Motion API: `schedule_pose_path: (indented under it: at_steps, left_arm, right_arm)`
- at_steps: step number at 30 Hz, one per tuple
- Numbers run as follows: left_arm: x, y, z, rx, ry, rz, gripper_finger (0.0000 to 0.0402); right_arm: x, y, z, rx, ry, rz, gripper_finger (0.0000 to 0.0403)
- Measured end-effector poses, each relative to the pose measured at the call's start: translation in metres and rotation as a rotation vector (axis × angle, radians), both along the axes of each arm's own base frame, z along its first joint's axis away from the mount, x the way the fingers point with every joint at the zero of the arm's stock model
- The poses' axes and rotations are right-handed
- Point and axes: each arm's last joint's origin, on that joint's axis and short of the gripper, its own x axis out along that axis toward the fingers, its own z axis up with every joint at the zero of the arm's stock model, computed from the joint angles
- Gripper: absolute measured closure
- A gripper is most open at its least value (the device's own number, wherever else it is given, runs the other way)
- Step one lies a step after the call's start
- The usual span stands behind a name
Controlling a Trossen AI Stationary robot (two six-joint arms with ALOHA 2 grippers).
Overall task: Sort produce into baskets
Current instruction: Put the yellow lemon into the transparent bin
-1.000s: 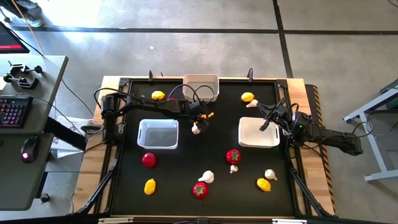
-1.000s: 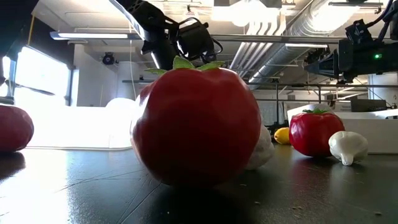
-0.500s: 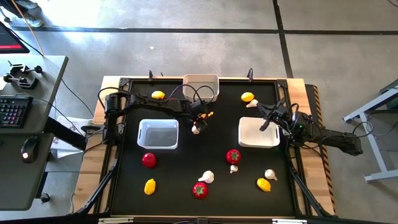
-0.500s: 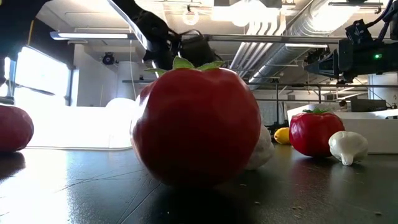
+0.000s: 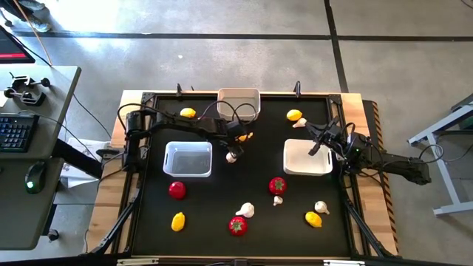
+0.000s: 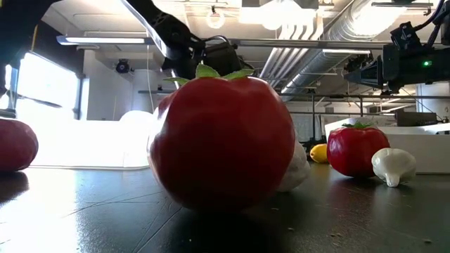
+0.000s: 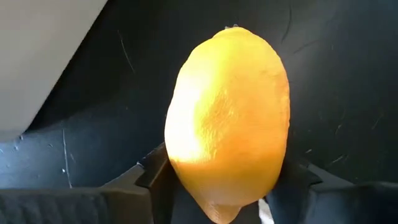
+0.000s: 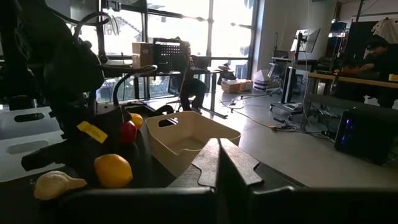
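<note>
Left tool [image 5: 244, 137], lemon [image 7: 227, 121]: slightly nearer far basket [image 5: 238, 103].

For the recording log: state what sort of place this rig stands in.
Probably a robotics lab or workshop. Bare ceiling ducts run overhead, a desk with a keyboard stands beside the black work table, and more workbenches fill the room beyond, on a concrete floor.

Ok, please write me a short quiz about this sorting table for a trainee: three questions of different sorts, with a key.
1. True or false: the left gripper holds a yellow toy lemon.
2. How many red round tomatoes lie on the black table?
3. The right gripper hangs over which white shallow bin? A) far one B) left one C) right one
Key: 1 true; 2 four; 3 C.
</note>
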Motion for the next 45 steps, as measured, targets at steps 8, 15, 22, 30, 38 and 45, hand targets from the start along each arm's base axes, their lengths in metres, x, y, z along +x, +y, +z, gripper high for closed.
schedule_pose_path:
  at_steps: [8, 15, 22, 30, 38, 45]
  left_arm:
    - [-0.013, -0.005, 0.047, 0.04, -0.039, -0.157, 0.0242]
    - [-0.042, -0.029, 0.123, 0.092, -0.198, -0.349, 0.0242]
    - [-0.082, -0.061, 0.172, 0.122, -0.25, -0.485, 0.0242]
    - [-0.115, -0.09, 0.182, 0.077, -0.253, -0.534, 0.0242]
    - [-0.146, -0.118, 0.175, 0.044, -0.197, -0.46, 0.0242]
    - [-0.165, -0.147, 0.163, -0.032, -0.133, -0.477, 0.0242]
  right_arm:
    - [0.0, 0.0, 0.0, 0.0, -0.001, 0.0, 0.0402]
    - [0.0, 0.0, 0.0, 0.0, 0.0, 0.0, 0.0402]
    - [0.0, 0.0, 0.0, 0.0, -0.001, 0.0, 0.0402]
    - [0.0, 0.0, 0.0, 0.0, -0.001, 0.0, 0.0402]
    - [0.0, 0.0, 0.0, 0.0, 0.0, 0.0, 0.0402]
    - [0.0, 0.0, 0.0, 0.0, 0.0, 0.0, 0.0402]
